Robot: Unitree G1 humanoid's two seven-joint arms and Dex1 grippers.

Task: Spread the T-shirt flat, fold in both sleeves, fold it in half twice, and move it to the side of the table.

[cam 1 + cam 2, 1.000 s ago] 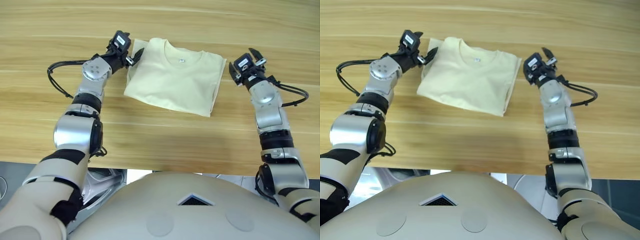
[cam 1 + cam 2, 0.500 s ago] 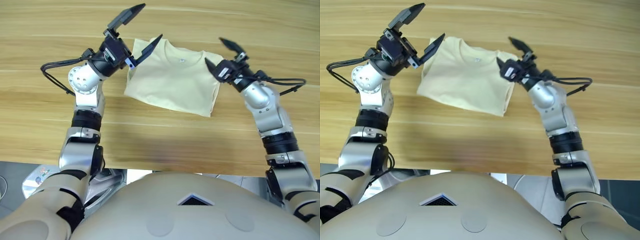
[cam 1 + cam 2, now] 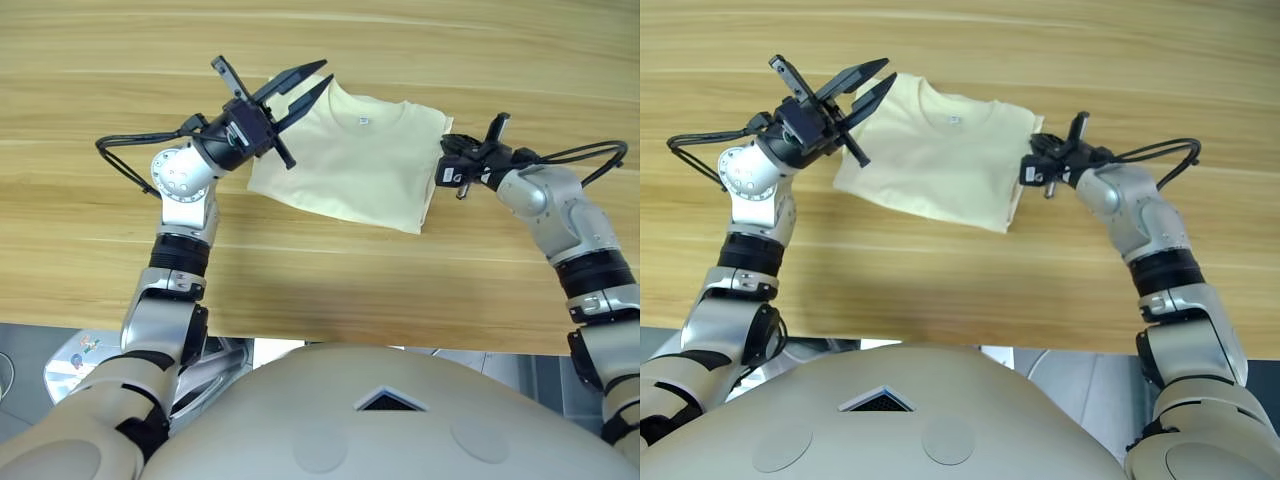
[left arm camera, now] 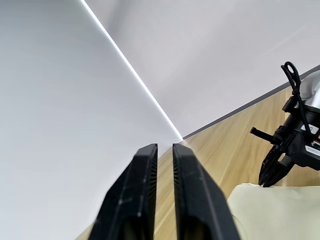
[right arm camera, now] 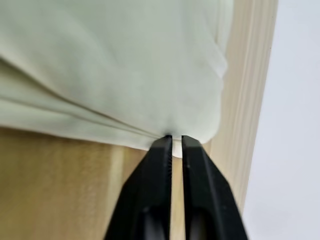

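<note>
The cream T-shirt [image 3: 350, 160] lies folded into a compact rectangle on the wooden table [image 3: 300, 270], collar toward the far side. My left gripper [image 3: 322, 80] hovers above the shirt's far left corner, raised off the table, fingers shut with nothing between them [image 4: 164, 147]. My right gripper [image 3: 441, 172] is low at the shirt's right edge. Its fingers are shut, and their tips [image 5: 172, 139] touch the stacked folded layers of the shirt [image 5: 100, 60]. The left wrist view also shows the right gripper [image 4: 266, 179] beside the cloth [image 4: 270, 210].
Bare wood surrounds the shirt on all sides, with wide room to the left, right and front. Black cables loop out from both wrists [image 3: 120, 160] [image 3: 590, 155]. The table's near edge [image 3: 300, 335] runs just ahead of my torso.
Both grippers were spread wide in the air half a second ago and are now shut. The right one dropped to the shirt's right edge; the left one turned over the far left corner.
</note>
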